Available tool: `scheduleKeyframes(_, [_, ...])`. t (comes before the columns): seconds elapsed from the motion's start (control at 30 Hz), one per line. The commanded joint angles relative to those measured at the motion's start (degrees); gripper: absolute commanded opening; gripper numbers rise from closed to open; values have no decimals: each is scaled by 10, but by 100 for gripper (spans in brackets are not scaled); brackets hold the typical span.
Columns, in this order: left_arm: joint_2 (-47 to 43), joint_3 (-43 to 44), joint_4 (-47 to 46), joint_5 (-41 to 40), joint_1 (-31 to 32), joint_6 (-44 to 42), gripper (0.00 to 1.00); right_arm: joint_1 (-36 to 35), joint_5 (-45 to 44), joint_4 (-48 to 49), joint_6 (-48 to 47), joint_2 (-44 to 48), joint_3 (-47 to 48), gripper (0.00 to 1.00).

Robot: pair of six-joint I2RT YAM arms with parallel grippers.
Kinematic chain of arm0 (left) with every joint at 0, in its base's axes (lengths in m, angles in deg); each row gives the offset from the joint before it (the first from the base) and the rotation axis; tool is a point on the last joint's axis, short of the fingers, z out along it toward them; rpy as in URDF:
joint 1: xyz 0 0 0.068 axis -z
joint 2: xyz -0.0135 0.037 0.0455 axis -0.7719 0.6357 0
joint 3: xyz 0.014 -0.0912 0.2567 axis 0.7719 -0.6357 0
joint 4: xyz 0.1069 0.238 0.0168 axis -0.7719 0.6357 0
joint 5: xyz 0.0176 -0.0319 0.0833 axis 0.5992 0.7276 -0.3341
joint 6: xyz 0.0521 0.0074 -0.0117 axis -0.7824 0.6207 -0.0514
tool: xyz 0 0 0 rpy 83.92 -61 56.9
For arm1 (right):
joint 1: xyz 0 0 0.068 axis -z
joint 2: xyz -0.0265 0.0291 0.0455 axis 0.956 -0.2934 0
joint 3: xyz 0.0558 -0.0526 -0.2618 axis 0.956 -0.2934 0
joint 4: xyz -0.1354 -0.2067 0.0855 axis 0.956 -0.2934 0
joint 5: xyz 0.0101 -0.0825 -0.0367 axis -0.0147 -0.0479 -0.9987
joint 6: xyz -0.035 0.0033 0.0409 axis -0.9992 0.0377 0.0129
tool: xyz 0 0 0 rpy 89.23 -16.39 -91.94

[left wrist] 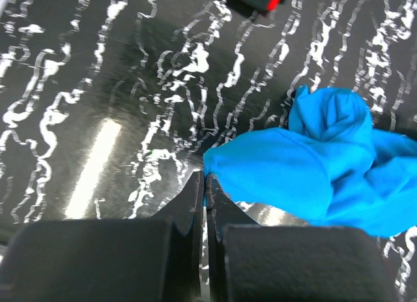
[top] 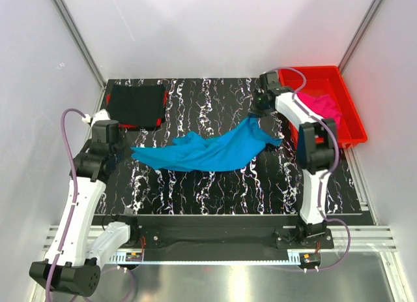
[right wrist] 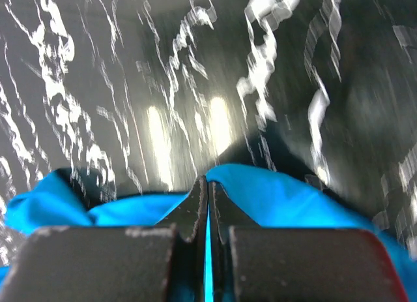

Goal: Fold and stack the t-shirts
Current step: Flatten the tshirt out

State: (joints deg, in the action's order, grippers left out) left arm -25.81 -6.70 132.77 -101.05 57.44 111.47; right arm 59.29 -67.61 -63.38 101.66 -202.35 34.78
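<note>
I've got L gripper (left wrist: 205, 184) and R gripper (right wrist: 207, 184) each clamped on one end of turquoise t-shirt (top: 208, 151); long axis runs L-R, R end farther back.

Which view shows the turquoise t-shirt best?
Top external: the whole turquoise t-shirt shows, end to end. The left wrist view shows only one bunched end; the right wrist view, only a strip along the frame's bottom.

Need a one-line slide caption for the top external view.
The left gripper and right gripper pinch opposite ends of the turquoise t-shirt; black t-shirt folded far left, pink t-shirt in red bin.
</note>
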Motion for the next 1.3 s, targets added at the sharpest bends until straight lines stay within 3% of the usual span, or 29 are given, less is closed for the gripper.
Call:
scheduleKeyframes(0.0, [-10,1,-13,-56,-4,-21,0,-1,28,-12,-65,-54,111,0])
scheduleKeyframes(0.07, [-12,-8,-18,-49,-4,-26,0,-1,37,-28,-73,-83,148,10])
scheduleKeyframes(0.1, [-12,-12,-21,-41,-4,-27,0,-1,40,-28,-73,-86,152,24])
scheduleKeyframes(0.2, [-17,-28,-36,-1,-5,-27,0,-1,-2,-56,-50,-72,167,51])
scheduleKeyframes(0.27, [-21,-39,-49,26,-5,-20,0,-1,-31,-99,-30,-41,174,54])
scheduleKeyframes(0.4, [-19,-52,-58,53,-5,-15,0,-1,-91,-146,42,49,102,55])
scheduleKeyframes(0.53, [-24,-52,-66,71,-5,-14,0,-1,-50,-69,119,183,-78,46])
scheduleKeyframes(0.57, [-24,-53,-69,77,-5,-13,0,-1,-43,-53,127,200,-148,45])
scheduleKeyframes(0.73, [-27,-63,-79,94,-5,-19,0,-3,9,72,146,259,-314,45])
scheduleKeyframes(1.27, [-32,-85,-103,136,-5,-16,0,-26,-17,150,193,125,-333,48])
